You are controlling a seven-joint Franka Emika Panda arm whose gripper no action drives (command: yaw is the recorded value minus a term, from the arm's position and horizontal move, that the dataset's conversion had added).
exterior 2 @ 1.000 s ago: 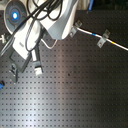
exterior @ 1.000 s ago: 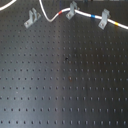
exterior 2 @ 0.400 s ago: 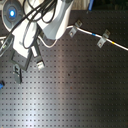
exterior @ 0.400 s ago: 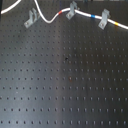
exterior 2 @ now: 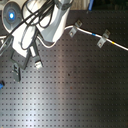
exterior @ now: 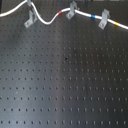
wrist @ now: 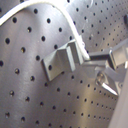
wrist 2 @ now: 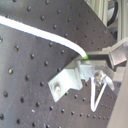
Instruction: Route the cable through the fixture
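The cable [exterior: 47, 21] ran along the board's far edge, reaching the fixture [exterior: 30, 19] at the first exterior view's upper left; the gripper [wrist 2: 100, 59] pinched it beside the prongs; it was not yet seated between them.

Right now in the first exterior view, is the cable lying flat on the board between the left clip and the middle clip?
No. The cable dips then arches up between the fixture and the middle clip, touching the board little if at all.
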